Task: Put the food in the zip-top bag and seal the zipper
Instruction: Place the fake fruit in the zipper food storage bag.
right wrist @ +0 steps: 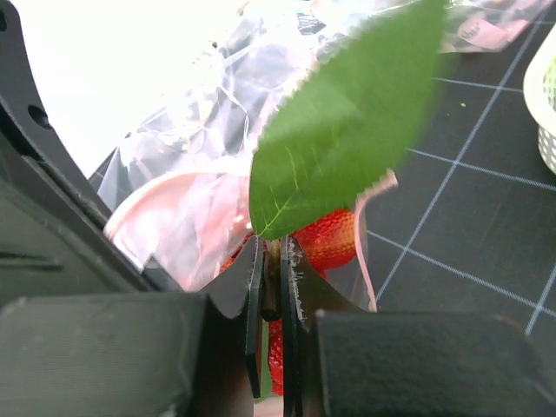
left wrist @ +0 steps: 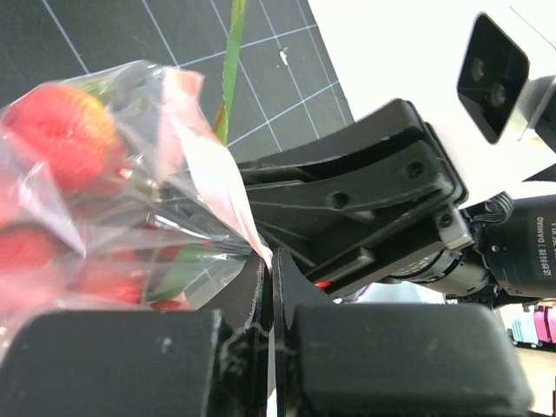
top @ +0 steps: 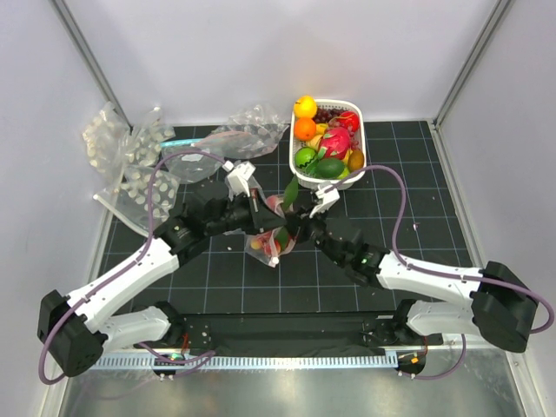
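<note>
Top view: the bag sits mid-worktop where both arms meet, well apart from the basket. It is clear film with red strawberries showing through. Its long axis runs roughly near to far. A green leaf stands at its far end, tip toward the basket.

Left wrist view: the left claw is closed on the bag's crumpled edge, beside the pink strip. The strawberries lie left of the fingers.

Right wrist view: the right claw is closed on the leaf's stem. The blade points up and right, over the bag mouth
</note>
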`<state>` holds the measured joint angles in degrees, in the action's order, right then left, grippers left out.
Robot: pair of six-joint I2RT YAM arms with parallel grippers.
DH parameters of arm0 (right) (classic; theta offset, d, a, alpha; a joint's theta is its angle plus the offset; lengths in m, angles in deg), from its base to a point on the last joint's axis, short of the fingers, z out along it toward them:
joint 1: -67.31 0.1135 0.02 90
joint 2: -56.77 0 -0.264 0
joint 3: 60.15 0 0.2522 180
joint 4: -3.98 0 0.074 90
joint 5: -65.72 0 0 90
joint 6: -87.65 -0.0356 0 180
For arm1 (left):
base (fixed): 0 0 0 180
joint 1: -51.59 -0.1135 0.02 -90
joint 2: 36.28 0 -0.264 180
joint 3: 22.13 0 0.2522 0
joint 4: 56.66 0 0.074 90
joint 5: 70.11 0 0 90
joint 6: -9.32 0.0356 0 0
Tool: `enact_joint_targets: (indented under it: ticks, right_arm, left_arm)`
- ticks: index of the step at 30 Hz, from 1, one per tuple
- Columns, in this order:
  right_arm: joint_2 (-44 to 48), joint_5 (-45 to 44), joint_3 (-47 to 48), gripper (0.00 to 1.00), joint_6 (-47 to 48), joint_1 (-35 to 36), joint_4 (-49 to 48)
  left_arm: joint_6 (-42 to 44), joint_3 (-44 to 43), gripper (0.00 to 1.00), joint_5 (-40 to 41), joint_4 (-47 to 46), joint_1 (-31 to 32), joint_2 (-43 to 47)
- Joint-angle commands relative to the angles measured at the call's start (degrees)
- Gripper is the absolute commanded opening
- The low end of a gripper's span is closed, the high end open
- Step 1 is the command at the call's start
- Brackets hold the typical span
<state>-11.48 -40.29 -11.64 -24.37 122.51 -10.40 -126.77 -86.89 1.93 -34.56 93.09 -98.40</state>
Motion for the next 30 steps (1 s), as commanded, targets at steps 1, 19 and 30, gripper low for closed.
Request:
enact_joint_targets:
  ticks: [1, 19, 30]
  right_arm:
    - [5.03, -3.76, -3.7, 0.01, -3.2, 0.17, -8.05]
    - [-1.97, -1.22, -4.07, 0.02, -9.18, -1.32, -14.66]
    - [-1.54, -0.25, 0.77, 0.31, -5.31, -1.24, -3.59]
  left_arm:
    - [-0.76, 0.46, 0.0, -0.42, -5.78, 0.25, -1.06]
    - [-1.46, 3.19, 0.0, -2.61, -11.68, -0.28, 1.93]
    - [-3.39, 4.86, 0.0, -1.29, -13.08, -2.38, 0.87]
